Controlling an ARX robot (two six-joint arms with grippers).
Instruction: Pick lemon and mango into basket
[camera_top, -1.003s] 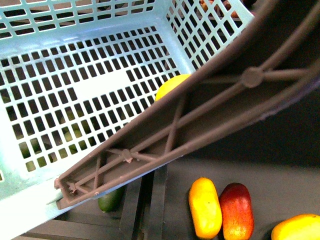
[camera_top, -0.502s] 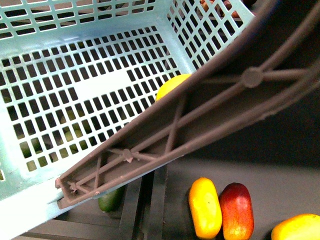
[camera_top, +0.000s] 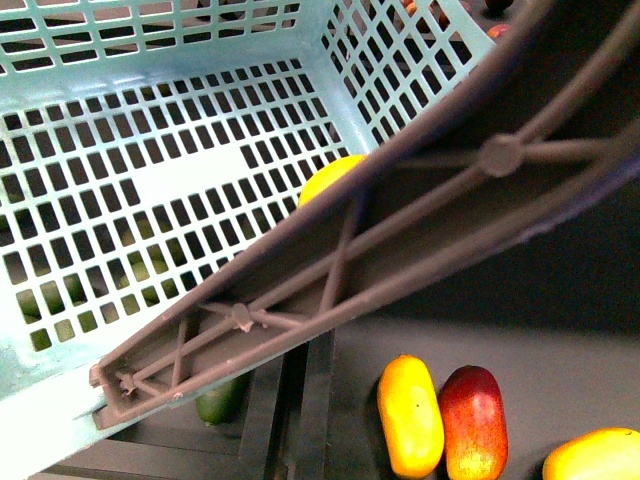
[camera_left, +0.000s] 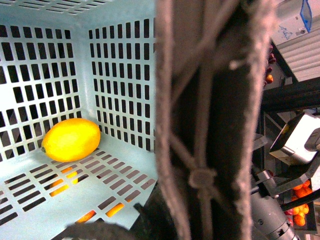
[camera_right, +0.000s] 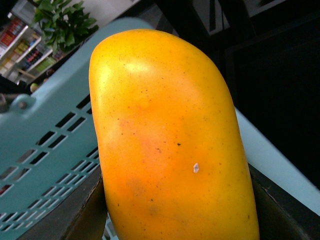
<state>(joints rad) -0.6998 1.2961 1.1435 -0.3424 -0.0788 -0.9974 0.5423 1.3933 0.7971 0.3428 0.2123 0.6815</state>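
The pale teal basket (camera_top: 150, 190) fills the upper left of the front view, with its brown ribbed handle (camera_top: 400, 230) slanting across the frame. The lemon (camera_left: 71, 139) lies on the slotted floor in a corner; in the front view the lemon (camera_top: 328, 178) peeks out behind the handle. My left gripper (camera_left: 200, 210) is shut on the handle (camera_left: 210, 125), its fingers mostly hidden by it. My right gripper (camera_right: 175, 220) is shut on the orange-yellow mango (camera_right: 170, 145), which is upright between dark fingers (camera_right: 82, 215) just outside the basket's wall (camera_right: 45, 145).
Under the basket, on a dark surface, lie another orange-yellow mango (camera_top: 410, 415), a dark red mango (camera_top: 472, 422) and a green fruit (camera_top: 222, 400). An orange-yellow fruit (camera_top: 595, 456) shows at the bottom right corner. Part of the other arm (camera_left: 295, 145) is beside the handle.
The basket and its handle have shifted slightly left and down in the front view. The orange-yellow fruit at the bottom right corner sits where it did a second ago.
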